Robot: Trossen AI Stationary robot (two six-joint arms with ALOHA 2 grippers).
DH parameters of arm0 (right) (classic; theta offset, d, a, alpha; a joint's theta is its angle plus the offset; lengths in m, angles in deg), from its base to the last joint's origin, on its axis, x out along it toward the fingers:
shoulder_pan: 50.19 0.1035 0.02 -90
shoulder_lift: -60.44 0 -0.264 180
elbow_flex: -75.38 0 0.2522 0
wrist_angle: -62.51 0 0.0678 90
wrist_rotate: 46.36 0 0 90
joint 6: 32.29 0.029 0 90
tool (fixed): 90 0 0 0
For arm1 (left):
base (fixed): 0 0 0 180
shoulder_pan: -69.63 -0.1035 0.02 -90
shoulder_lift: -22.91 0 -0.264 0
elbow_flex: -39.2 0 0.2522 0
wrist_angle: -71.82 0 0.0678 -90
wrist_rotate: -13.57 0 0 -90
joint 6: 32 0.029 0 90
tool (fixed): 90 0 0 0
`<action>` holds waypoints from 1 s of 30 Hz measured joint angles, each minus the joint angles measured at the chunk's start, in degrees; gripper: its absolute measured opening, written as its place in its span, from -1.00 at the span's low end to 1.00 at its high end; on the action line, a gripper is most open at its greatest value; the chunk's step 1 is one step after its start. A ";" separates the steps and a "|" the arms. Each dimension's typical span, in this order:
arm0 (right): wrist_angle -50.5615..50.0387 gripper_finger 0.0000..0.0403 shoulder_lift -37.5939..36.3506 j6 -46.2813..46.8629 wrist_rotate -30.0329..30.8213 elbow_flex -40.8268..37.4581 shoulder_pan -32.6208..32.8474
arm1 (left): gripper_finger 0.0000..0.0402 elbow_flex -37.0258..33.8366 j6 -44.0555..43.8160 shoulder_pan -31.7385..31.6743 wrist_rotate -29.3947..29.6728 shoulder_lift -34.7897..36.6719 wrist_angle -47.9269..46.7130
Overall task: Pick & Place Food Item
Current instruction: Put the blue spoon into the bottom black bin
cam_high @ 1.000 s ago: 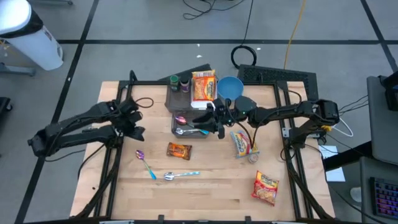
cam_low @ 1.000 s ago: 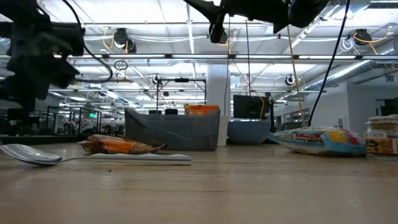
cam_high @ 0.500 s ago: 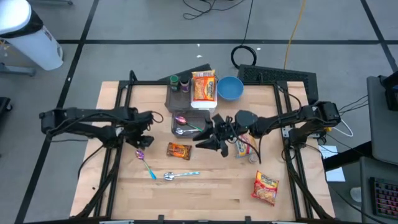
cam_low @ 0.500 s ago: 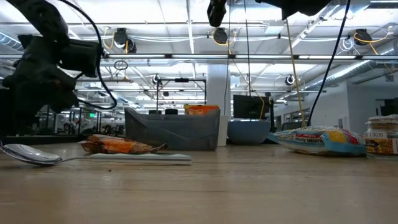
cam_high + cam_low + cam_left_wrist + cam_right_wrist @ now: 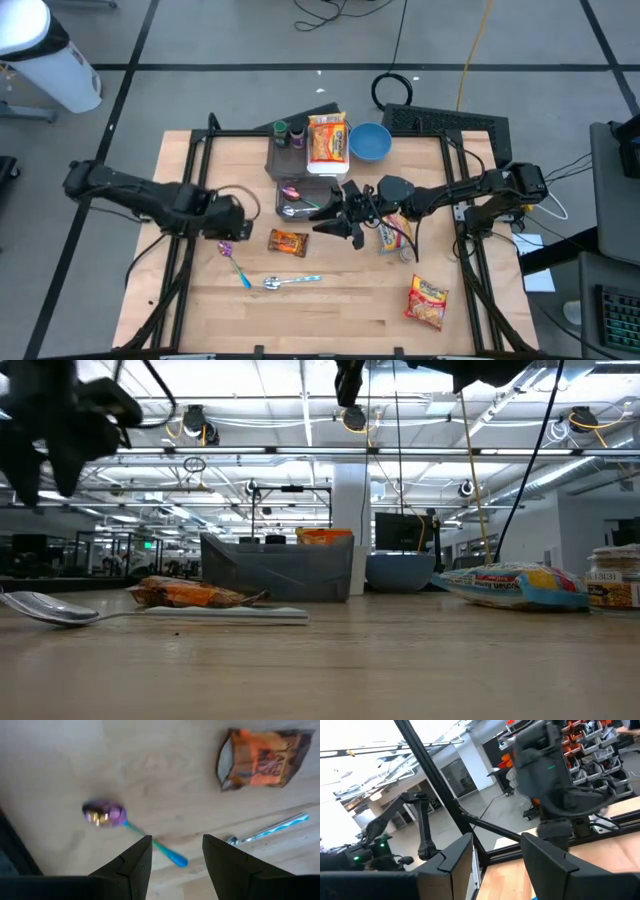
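**High view: food packets on table, both grippers empty**

High view, left to right. Left gripper (image 5: 228, 222) hangs over the table's (image 5: 330, 320) left half, just above a purple-bowled spoon (image 5: 232, 259). Its wrist view shows the two fingers (image 5: 135, 865) parted with the tip of that spoon's handle between them; nothing is held. Below it, that spoon lies apart from the orange snack packet (image 5: 288, 242).

Near the centre, a second spoon (image 5: 290, 282) with a blue handle lies toward the front edge. Behind the snack packet stands a grey tray (image 5: 281, 185); its contents are partly covered by the right arm, and what looks like cutlery inside cannot be counted with confidence. At the back sit a noodle packet (image 5: 327, 140) on a white box, two small dark jars (image 5: 288, 133) and a blue bowl (image 5: 370, 141).

Right gripper (image 5: 330, 222) hovers over the centre, beside the tray. Its fingers (image 5: 455, 862) stand apart and hold nothing; its camera looks out into the room, so the table beneath is not seen.

Right of it, a long snack bag (image 5: 390, 233) lies half under the right arm, its print unreadable. A second noodle packet (image 5: 428, 302) lies at the front right.

Count: four food packets, two loose spoons, one bowl, three jars.

Low view cuts off both arms at the top.
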 joint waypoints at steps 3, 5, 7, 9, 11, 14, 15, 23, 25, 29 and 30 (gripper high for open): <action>-0.07 -0.21 0.00 -1.09 -0.06 -0.01 -0.23 | -0.10 0.11 -11.65 8.50 3.41 -0.74 0.14; 0.00 -0.21 0.00 -2.11 -0.05 0.00 -0.46 | -0.10 0.11 -20.55 13.98 6.63 -2.21 0.18; 0.01 -0.21 0.00 -2.94 -0.10 0.00 -0.86 | -0.10 0.11 -28.56 18.76 8.98 -3.77 0.83; 0.03 -0.21 0.00 -3.68 -0.07 0.00 -1.64 | -0.10 0.11 -36.18 22.54 10.29 -5.63 2.05; 0.07 -0.21 0.00 -4.40 0.00 0.00 -2.91 | -0.10 0.11 -41.81 25.32 11.74 -8.00 3.44; 0.06 -0.21 0.00 -4.14 -0.16 0.00 -5.62 | -0.10 0.11 -42.42 26.02 10.58 -11.93 5.16; 0.06 -0.21 0.00 -3.84 -0.27 0.00 -6.59 | -0.10 0.11 -42.40 25.86 10.14 -13.38 6.03; 0.02 -0.21 0.00 -0.66 -8.76 0.00 -14.48 | -0.10 0.11 -41.97 25.25 9.60 -22.01 9.82; 0.06 -0.21 0.00 -0.66 -10.74 0.00 -15.73 | -0.10 0.11 -42.14 25.12 8.20 -22.75 9.80; 0.41 -0.21 0.01 2.17 -12.49 0.00 -17.22 | -0.11 0.11 -42.67 23.82 6.13 -23.49 8.92; 1.02 -0.21 0.04 2.42 -14.30 0.00 -17.55 | -0.13 0.11 -42.71 23.30 6.15 -23.49 8.68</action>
